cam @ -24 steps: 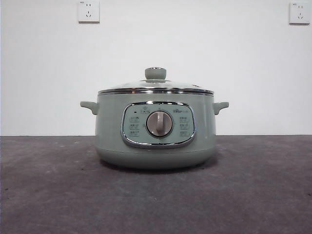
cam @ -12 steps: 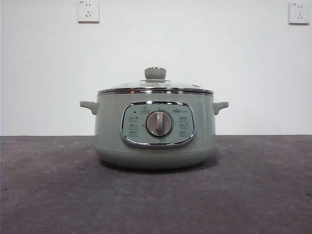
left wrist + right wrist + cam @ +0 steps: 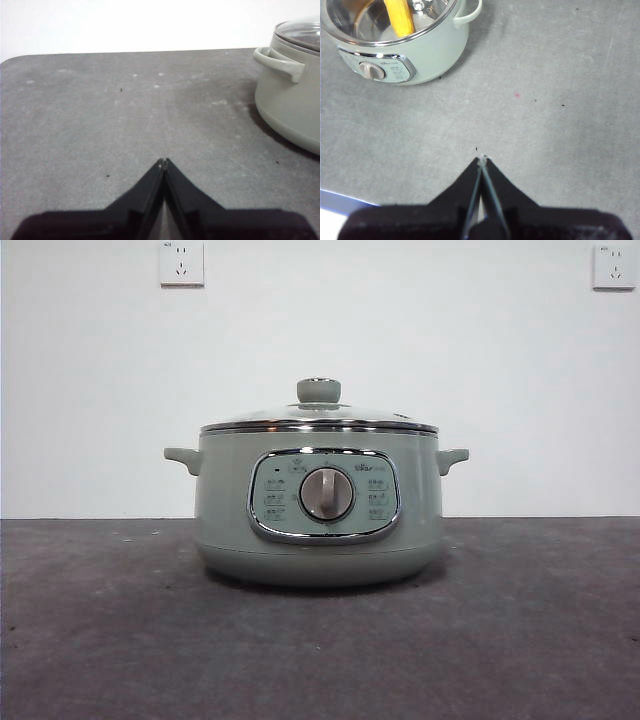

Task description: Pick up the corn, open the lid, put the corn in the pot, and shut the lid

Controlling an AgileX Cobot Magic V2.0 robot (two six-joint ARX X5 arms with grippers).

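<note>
The pale green pot point(image 3: 320, 540) stands in the middle of the table with its glass lid point(image 3: 319, 418) seated on it, knob point(image 3: 319, 391) on top. In the right wrist view the corn point(image 3: 400, 17) shows as a yellow cob inside the pot point(image 3: 435, 55), seen through the lid. My right gripper point(image 3: 482, 159) is shut and holds nothing, hovering over bare table well clear of the pot. My left gripper point(image 3: 163, 161) is also shut with nothing in it, off to the side of the pot point(image 3: 290, 110), facing its side handle point(image 3: 280, 62).
The tabletop point(image 3: 100, 640) is dark grey. Its near edge point(image 3: 340, 197) runs close to my right gripper. A white wall with two sockets point(image 3: 181, 262) point(image 3: 613, 265) stands behind the pot. Neither arm shows in the front view.
</note>
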